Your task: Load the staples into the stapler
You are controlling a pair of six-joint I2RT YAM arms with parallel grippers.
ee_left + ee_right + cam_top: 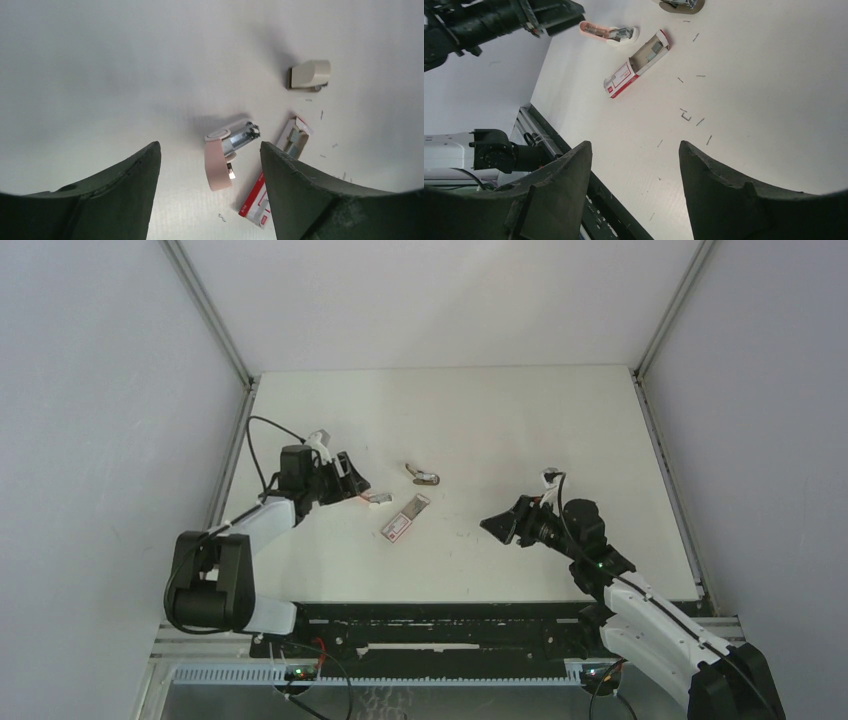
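Observation:
A tiny stapler (227, 150) lies on the table, its pink lid swung open off a silver channel and white base. My left gripper (210, 145) hovers open over it, a finger on each side, touching nothing. In the top view this stapler (378, 498) sits just right of the left gripper (357, 486). The staples box (403, 520), white with red print, lies beside it with its tray (295, 137) partly slid out. A second tiny stapler (424, 476), beige and dark grey, lies farther back. My right gripper (492, 524) stands open and empty, well right of the box (636, 65).
Loose staples (686, 116) are scattered on the white table between the box and my right gripper; one more (220, 216) lies near the left fingers. The dark rail (574, 165) of the table's near edge runs on the near side of the right gripper. Enclosure walls stand on both sides.

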